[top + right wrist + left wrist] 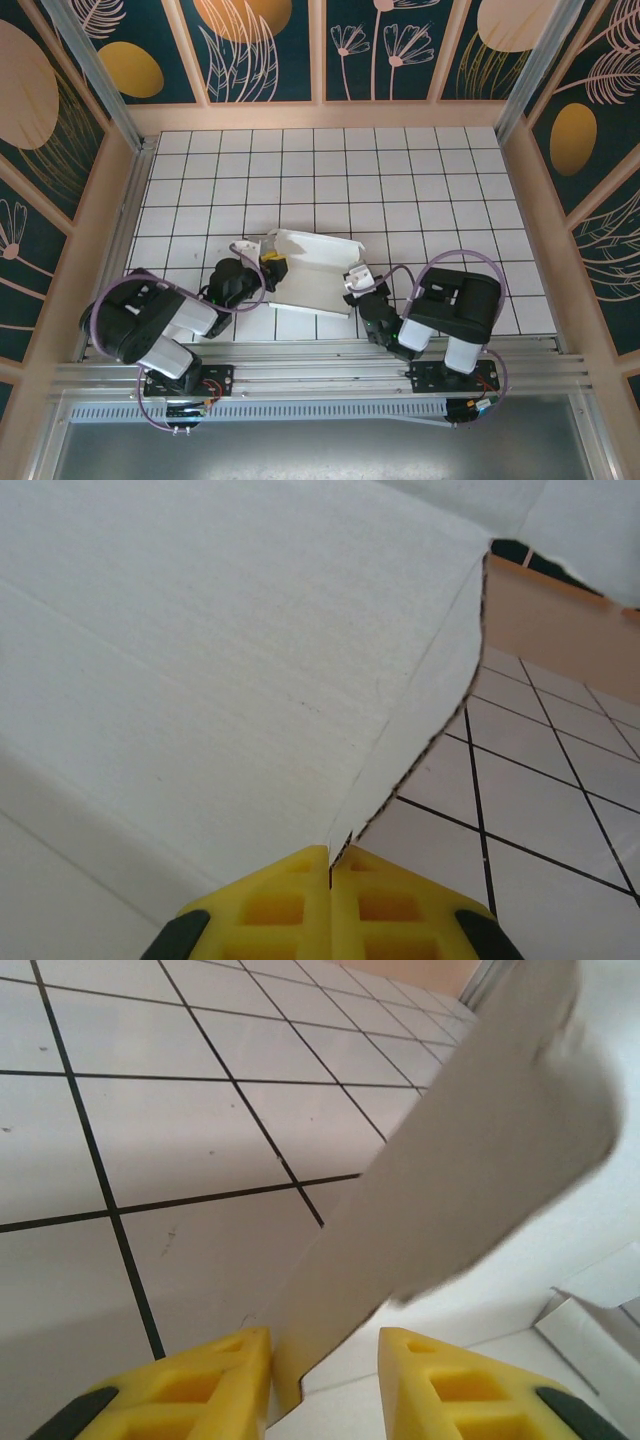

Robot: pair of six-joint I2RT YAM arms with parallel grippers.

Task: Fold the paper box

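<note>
Top view, location: paper box (315,270) partly opened on the tiled tabletop (430,190), close to the near edge, about midway between the left and right edges.
Top view, tools: left gripper (272,264) at the box's left end; right gripper (355,283) at its right end.
Top view, surroundings: rail (320,355) along the near edge, just beside the box; looped cables (470,258) at each wrist, near the box ends.
Left wrist view, tool state: yellow fingers (200,1390) parted, raised flap (470,1160) standing between them, leaning on one finger, not clamped.
Left wrist view, risk: probable slip of the flap out of the gap on any sideways pull, for want of a grip.
Right wrist view, tool state: fingertips (275,905) pressed together, pinching the curved edge of a panel (200,660).
Right wrist view, risk: likely tear or stray crease at the pinch if pulled against the left end; thin card, rough edge.
Obstructions: rail and cables close by; possible snag during a swing of either wrist, judged only.
</note>
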